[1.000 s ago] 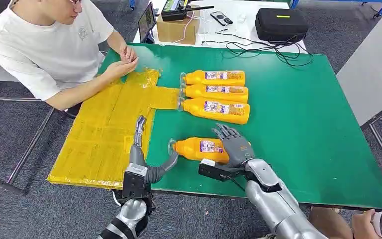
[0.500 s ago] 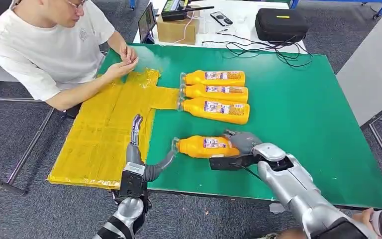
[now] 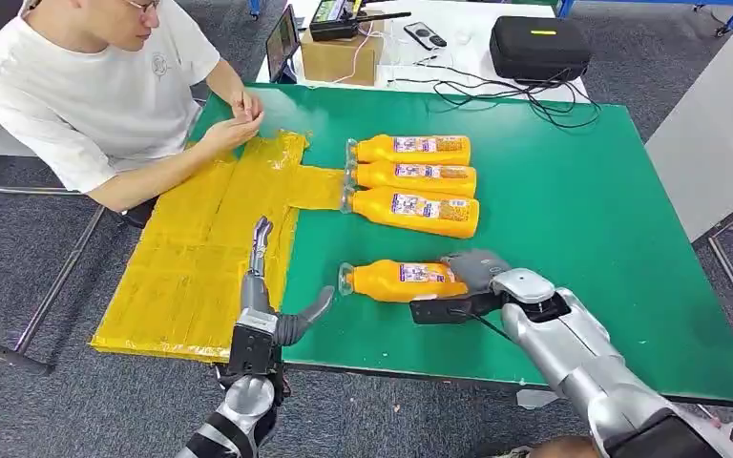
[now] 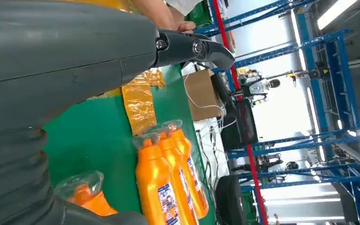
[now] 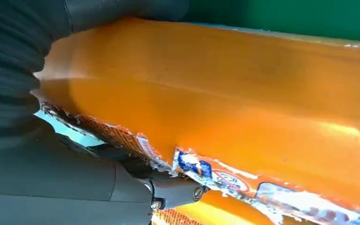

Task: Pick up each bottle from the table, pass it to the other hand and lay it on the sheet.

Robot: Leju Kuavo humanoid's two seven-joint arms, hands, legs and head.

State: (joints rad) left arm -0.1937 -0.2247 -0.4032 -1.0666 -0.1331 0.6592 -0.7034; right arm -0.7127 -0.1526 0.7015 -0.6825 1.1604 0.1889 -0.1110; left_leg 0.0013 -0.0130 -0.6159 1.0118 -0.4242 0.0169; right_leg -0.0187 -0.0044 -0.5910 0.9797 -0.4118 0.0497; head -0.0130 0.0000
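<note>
- the right hand (image 3: pixel 472 270), lower centre-right of the head view, is wrapped around the base end of an orange bottle (image 3: pixel 403 281); its grey fingers curl over the bottle's far end and the silver arm runs off toward the lower right corner.
- the right wrist view presses close to this same bottle (image 5: pixel 243 117), an orange wall with a torn blue-and-white label, and a dark finger (image 5: pixel 168 190) lies against it.
- the held bottle lies on its side, cap pointing toward the left of the frame (whether it is lifted off the table or resting on it cannot be told).
- the left hand (image 3: pixel 269 296), lower centre-left of the head view, holds nothing: its fingers point up the frame and the thumb sticks out toward the bottle's cap, with a small gap between them.
- the left hand's fingers lie over the edge of the yellow sheet (image 3: pixel 191 267), a crinkled plastic sheet covering the left part of the table.
- the green table (image 3: pixel 582 210) fills the middle of the frame.
- three more orange bottles (image 3: pixel 410 178) lie side by side above the held one, touching each other, caps toward the sheet.
- a person in a white shirt (image 3: pixel 95 86) sits at the upper left, hands together just above the sheet's far corner.
- beyond the table, at the top of the frame, sit a cardboard box (image 3: pixel 342 55), a black case (image 3: pixel 539 46) and loose cables.
</note>
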